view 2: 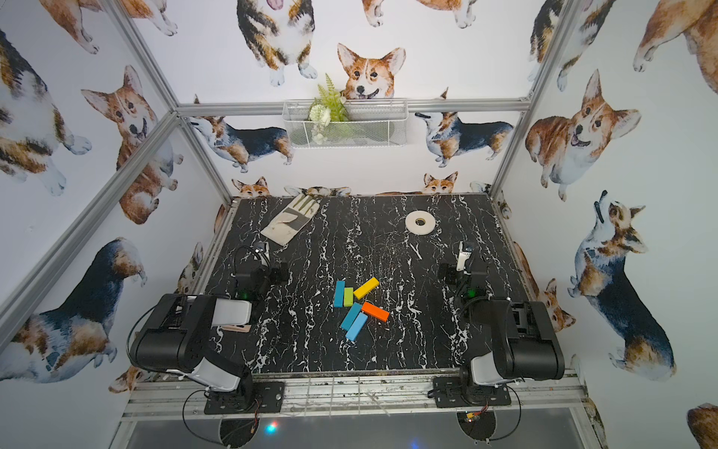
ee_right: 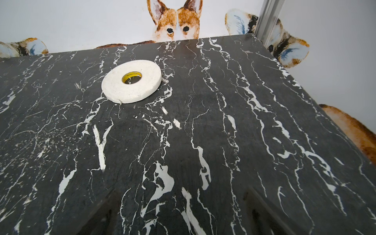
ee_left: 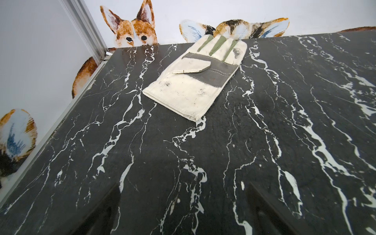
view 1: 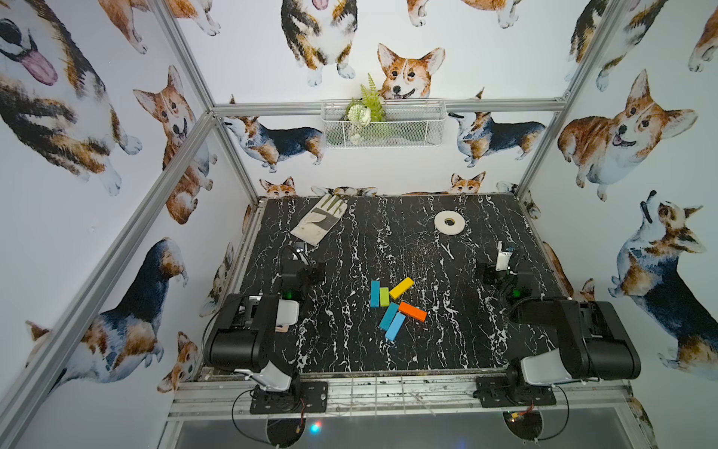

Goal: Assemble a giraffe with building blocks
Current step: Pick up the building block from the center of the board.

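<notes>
- Lying loose at the centre of the table (view 1: pixel 349 350): building blocks (view 1: pixel 412 311), six in an unassembled cluster, several touching.
- Left gripper (ee_left: pixel 183 189) at 9 o'clock of the blocks, right gripper (ee_right: pixel 181 190) at 3 o'clock; both spread wide, empty.
- Glove (view 1: pixel 319 219) at 11 o'clock, tape roll (view 1: pixel 448 222) at 1 o'clock.

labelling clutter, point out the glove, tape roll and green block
glove (ee_left: pixel 183 91), left wrist view, palm
tape roll (ee_right: pixel 130 90), right wrist view, white top face
green block (view 1: pixel 384 297), a top view, top face
</notes>
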`<state>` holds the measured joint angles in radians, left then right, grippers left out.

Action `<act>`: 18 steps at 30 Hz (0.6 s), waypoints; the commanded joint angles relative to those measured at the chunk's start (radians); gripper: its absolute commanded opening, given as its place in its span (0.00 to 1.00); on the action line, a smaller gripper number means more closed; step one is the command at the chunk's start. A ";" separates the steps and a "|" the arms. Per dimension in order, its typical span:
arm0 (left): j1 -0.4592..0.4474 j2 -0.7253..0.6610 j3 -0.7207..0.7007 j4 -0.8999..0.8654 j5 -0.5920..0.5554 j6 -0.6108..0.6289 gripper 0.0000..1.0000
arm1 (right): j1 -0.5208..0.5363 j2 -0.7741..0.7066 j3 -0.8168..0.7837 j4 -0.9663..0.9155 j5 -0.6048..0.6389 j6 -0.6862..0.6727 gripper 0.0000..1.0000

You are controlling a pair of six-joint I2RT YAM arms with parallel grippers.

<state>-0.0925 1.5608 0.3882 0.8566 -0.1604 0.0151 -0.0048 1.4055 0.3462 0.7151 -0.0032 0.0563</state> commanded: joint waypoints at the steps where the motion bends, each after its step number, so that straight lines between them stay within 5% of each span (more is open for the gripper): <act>1: -0.011 -0.083 0.049 -0.104 -0.076 0.000 1.00 | 0.031 -0.118 0.087 -0.205 0.030 0.000 1.00; 4: -0.063 -0.138 0.174 -0.337 -0.168 0.028 1.00 | 0.130 -0.195 0.213 -0.454 0.228 0.058 1.00; 8: -0.162 -0.202 0.263 -0.409 -0.273 0.031 1.00 | 0.268 -0.254 0.366 -0.735 0.426 0.139 1.00; 12: -0.249 -0.272 0.452 -0.691 -0.288 -0.073 1.00 | 0.454 -0.171 0.616 -1.128 0.583 0.124 1.00; 18: -0.288 -0.372 0.617 -0.973 -0.167 -0.200 1.00 | 0.618 -0.075 0.729 -1.297 0.447 0.217 1.00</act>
<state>-0.3676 1.2381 0.9752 0.1215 -0.3927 -0.0814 0.5526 1.3041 1.0382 -0.3672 0.4950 0.1860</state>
